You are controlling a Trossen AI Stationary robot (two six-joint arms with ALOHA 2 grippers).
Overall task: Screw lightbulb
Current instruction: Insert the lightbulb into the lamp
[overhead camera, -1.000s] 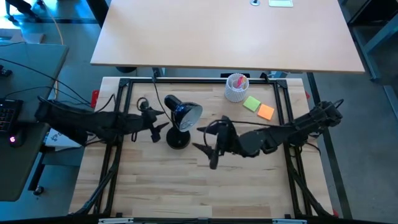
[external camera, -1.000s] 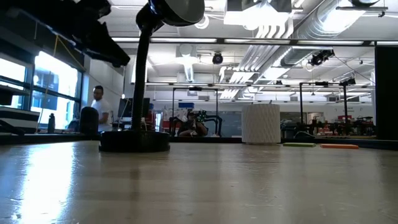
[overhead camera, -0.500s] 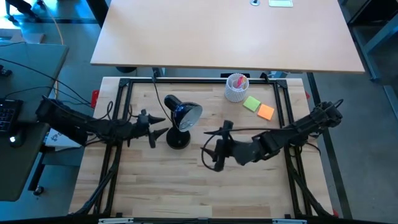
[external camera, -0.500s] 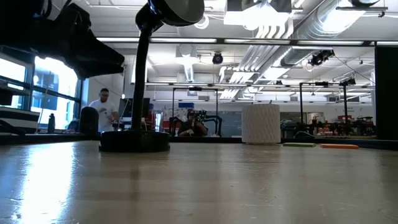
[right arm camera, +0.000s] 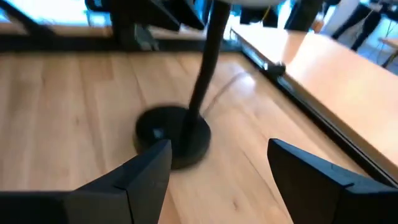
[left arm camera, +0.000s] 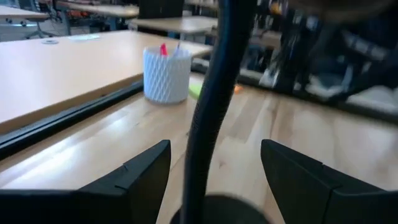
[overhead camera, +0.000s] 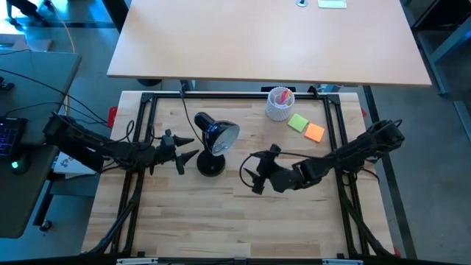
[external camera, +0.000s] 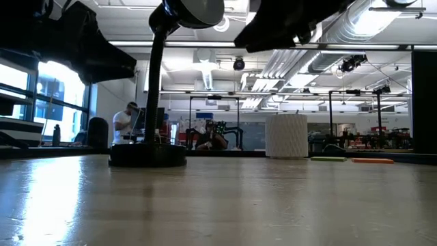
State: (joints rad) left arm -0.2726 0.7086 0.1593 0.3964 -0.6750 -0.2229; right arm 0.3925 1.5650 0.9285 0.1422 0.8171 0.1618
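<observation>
The lightbulb [overhead camera: 229, 133] seems to sit inside the cone shade of the black desk lamp [overhead camera: 213, 140]: from above, a pale rounded shape fills the shade's mouth, but its screw base is hidden, so whether it is seated cannot be told. In the low view the shade is cut off by the picture's upper edge and the bulb does not show. The left gripper [overhead camera: 188, 149] hovers just beside the lamp's stem, its fingers spread with nothing between them; its wrist view shows the stem [left arm camera: 211, 106] standing in the gap, not touched. The right gripper [overhead camera: 252, 171] hangs over bare table on the lamp's other side, fingers likewise apart and empty, looking toward the lamp's round base [right arm camera: 174, 134]. Behind stand a white ribbed cup [overhead camera: 280, 104] and green and orange sticky notes [overhead camera: 307, 126]. No writing can be read anywhere. A person [external camera: 126, 121] stands far off in the room.
</observation>
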